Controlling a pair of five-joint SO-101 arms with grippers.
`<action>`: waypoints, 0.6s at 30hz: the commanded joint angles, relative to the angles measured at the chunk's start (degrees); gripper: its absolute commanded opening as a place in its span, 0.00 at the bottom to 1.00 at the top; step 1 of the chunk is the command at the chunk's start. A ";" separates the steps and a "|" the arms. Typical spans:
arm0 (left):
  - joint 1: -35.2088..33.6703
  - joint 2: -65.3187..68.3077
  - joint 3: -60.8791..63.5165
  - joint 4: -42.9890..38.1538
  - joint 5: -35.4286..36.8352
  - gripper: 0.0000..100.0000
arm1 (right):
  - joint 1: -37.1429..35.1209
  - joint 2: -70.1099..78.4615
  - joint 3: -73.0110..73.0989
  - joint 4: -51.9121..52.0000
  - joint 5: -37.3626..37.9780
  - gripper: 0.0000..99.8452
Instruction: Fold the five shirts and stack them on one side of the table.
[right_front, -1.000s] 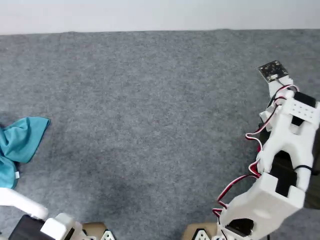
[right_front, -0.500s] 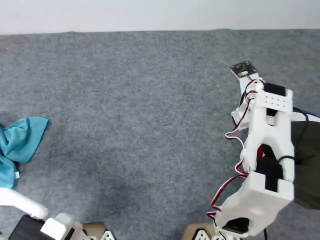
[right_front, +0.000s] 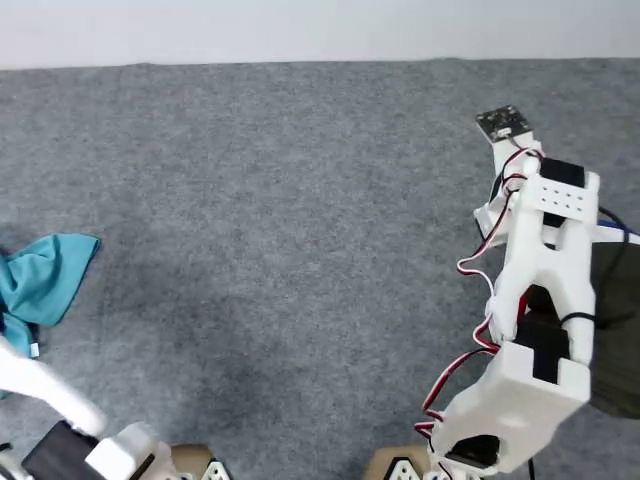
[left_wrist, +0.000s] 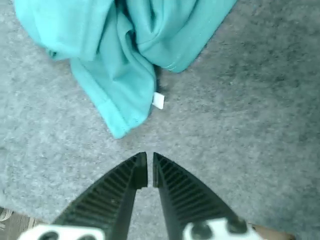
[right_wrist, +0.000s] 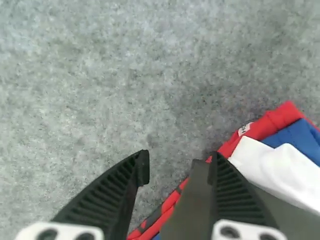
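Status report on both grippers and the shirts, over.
Left gripper shut, empty, just short of the crumpled teal shirt. Right gripper open at edge of red-blue-white shirt pile.

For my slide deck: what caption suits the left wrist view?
Shut left gripper poised over the grey table, just short of a crumpled teal shirt.

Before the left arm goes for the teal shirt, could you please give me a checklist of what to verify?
1. Left jaws empty: ok, nothing is between them, above the grey felt just short of the teal shirt.
2. Left jaws open for a grasp: not ok, they are shut.
3. Teal shirt folded: not ok, it lies crumpled.
4. Right jaws clear of the shirt stack: cannot tell; they are open, and one jaw lies across its red edge.
5. All other shirts stacked: cannot tell; red, white and blue layers show.
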 joint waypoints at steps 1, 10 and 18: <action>1.58 -2.20 -0.57 0.53 1.85 0.03 | 1.01 1.01 -3.43 0.22 -0.26 0.20; 1.76 -2.20 -0.40 0.53 1.67 0.03 | 5.23 4.00 -3.43 -2.59 5.27 0.20; 1.76 -2.20 -0.31 0.62 1.67 0.03 | 6.46 5.76 -3.34 -3.91 5.71 0.20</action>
